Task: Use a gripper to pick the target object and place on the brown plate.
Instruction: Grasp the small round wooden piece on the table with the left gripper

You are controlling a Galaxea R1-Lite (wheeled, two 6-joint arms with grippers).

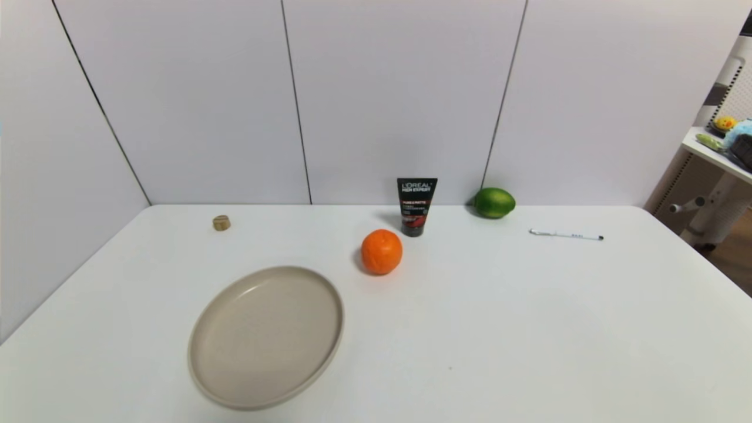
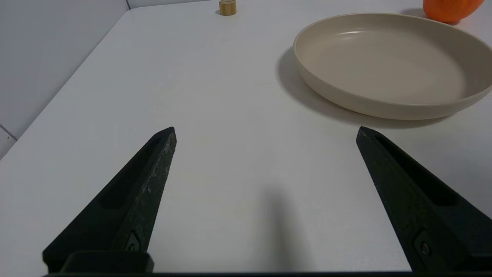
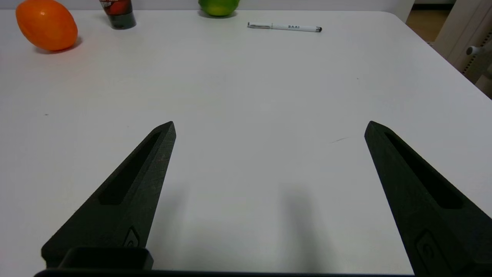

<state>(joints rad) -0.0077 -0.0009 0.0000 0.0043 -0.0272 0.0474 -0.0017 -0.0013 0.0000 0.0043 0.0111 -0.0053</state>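
Observation:
The target object, a tiny tan round knob [image 1: 221,222], stands at the far left of the white table; it also shows in the left wrist view [image 2: 227,7]. The brown plate [image 1: 265,336] lies empty at the near left, and in the left wrist view [image 2: 388,63]. My left gripper [image 2: 265,132] is open and empty above bare table, short of the plate and far from the knob. My right gripper [image 3: 270,129] is open and empty above bare table on the right side. Neither gripper shows in the head view.
An orange [image 1: 381,251] sits right of the plate's far edge. A black tube [image 1: 416,206] stands behind it. A green lime [image 1: 494,202] lies by the back wall. A white pen [image 1: 566,235] lies at the far right. A wall runs along the left edge.

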